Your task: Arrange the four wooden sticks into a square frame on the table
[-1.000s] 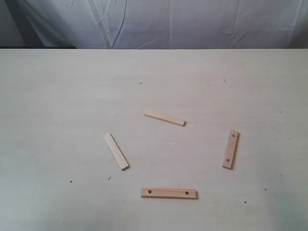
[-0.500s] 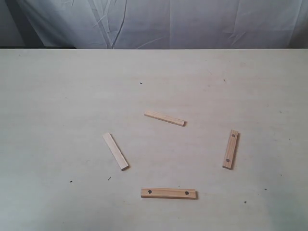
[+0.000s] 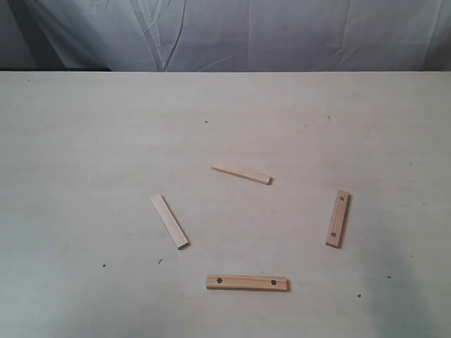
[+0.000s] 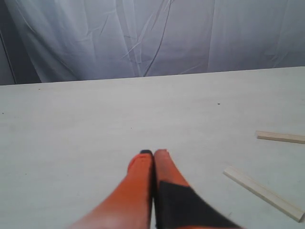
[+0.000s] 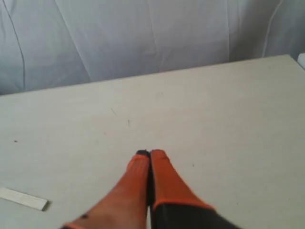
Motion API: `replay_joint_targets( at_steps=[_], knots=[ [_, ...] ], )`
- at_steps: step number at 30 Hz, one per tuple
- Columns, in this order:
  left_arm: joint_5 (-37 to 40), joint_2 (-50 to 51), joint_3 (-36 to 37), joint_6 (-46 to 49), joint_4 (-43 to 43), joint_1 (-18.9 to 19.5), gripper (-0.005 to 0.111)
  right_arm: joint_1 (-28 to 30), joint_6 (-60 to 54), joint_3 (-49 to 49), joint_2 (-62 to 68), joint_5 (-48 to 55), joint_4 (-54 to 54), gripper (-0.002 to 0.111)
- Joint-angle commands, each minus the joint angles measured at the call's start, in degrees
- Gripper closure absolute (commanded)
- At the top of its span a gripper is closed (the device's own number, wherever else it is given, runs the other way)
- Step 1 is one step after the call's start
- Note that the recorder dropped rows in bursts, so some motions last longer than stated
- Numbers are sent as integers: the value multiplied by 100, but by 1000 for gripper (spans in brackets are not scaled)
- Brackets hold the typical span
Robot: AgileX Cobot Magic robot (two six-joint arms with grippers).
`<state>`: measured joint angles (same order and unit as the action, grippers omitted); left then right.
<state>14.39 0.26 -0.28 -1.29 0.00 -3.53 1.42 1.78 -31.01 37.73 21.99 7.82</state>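
Four wooden sticks lie apart in a loose ring on the table [image 3: 84, 141]. A plain stick [image 3: 169, 221] is at the left, another plain stick [image 3: 242, 173] at the back. A stick with two holes [image 3: 338, 218] is at the right, and a second holed stick [image 3: 246, 283] at the front. No square frame is formed. Neither arm shows in the exterior view. My left gripper [image 4: 153, 153] is shut and empty over bare table, with a plain stick [image 4: 263, 193] and another stick [image 4: 281, 137] off to one side. My right gripper [image 5: 150, 153] is shut and empty, a stick end [image 5: 24, 199] well apart from it.
A creased white cloth [image 3: 232, 32] hangs behind the table's far edge. A few tiny dark specks [image 3: 103, 265] mark the tabletop. The table's right edge [image 5: 296, 59] shows in the right wrist view.
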Motion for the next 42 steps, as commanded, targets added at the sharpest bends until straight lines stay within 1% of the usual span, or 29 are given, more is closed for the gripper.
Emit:
replay_joint_targets(
  at_steps=[1,3,5,9,10,13,16,19,21,26,30,32,40,42],
  knots=[
    [-77,-26,28,1,0,2,107,-2,-55,-135,972,-407,793,109],
    [-77,-26,28,1,0,2,107,-101,-438,-347,1380,-169,1206,109],
    [-77,-26,28,1,0,2,107,-314,-751,-753,2026,303,1367,109],
    [-77,-26,28,1,0,2,107,-958,-775,-1736,3451,1206,1325,109],
    [-77,-26,28,1,0,2,107,-1217,-775,-2071,3924,1417,1320,109],
    [-77,-26,28,1,0,2,107,-1844,-775,-2780,5026,1722,1320,109],
    [-77,-26,28,1,0,2,107,-2302,-736,-3453,6061,2017,1369,109],
    [-77,-26,28,1,0,2,107,-2608,-713,-4029,6932,2328,1458,109],
    [-77,-26,28,1,0,2,107,-2736,-562,-4379,7415,2505,1476,109],
    [-77,-26,28,1,0,2,107,-3023,-302,-5062,8191,2572,1423,109],
    [-77,-26,28,1,0,2,107,-3048,-95,-5129,8441,2572,1255,109],
    [-77,-26,28,1,0,2,107,-3048,220,-5138,8557,2484,813,109],
    [-77,-26,28,1,0,2,107,-3048,1188,-5138,8583,2056,-246,109],
    [-77,-26,28,1,0,2,107,-3048,1188,-5138,8583,2056,-261,109]
  ],
)
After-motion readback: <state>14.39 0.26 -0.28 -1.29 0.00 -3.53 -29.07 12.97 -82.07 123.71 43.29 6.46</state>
